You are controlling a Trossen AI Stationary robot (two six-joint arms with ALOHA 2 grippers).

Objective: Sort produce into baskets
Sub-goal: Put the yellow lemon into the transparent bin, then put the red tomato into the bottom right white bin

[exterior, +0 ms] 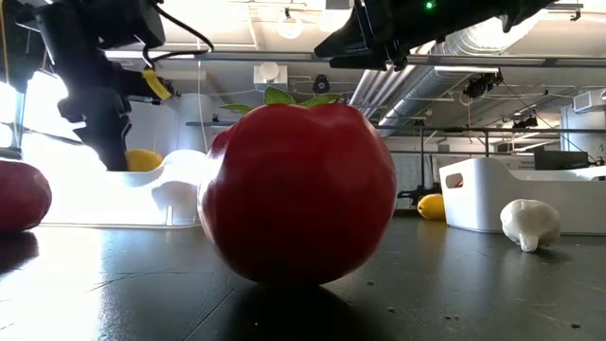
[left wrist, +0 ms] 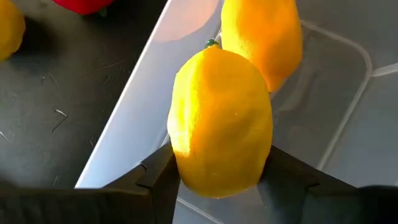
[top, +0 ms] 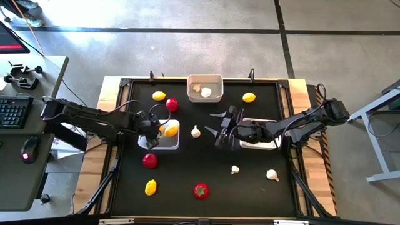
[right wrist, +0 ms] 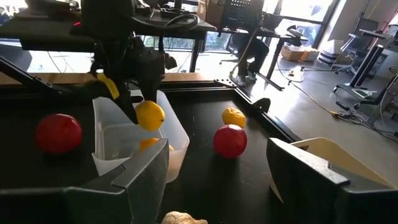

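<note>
My left gripper [top: 156, 130] is shut on a yellow lemon [left wrist: 221, 124] over the left white basket [top: 167, 142]. A second lemon [left wrist: 261, 37] lies in that basket. My right gripper [top: 219, 128] hangs open at mid-table with nothing between its fingers, beside a white garlic [top: 195, 131]. The right basket [top: 259, 145] sits under the right arm. The far basket [top: 205, 80] holds garlic pieces. Loose on the black mat are lemons [top: 159, 95] [top: 249, 97] [top: 150, 186], tomatoes [top: 171, 104] [top: 149, 160] [top: 200, 190] and garlic [top: 235, 169] [top: 272, 175]. My left gripper pinches the lemon between its two fingers, one finger [left wrist: 158, 177] on each side of the lemon's lower part [left wrist: 217, 180]. The fingers come from above, slanting down. The lemon [right wrist: 149, 115] hangs at about the height of the basket's rim, above the other lemon.
A raised frame edges the black mat [top: 187, 156]. In the low view a red tomato [exterior: 298, 189] fills the foreground. A desk with a keyboard [top: 12, 112] and a mouse stands to the left of the table.
</note>
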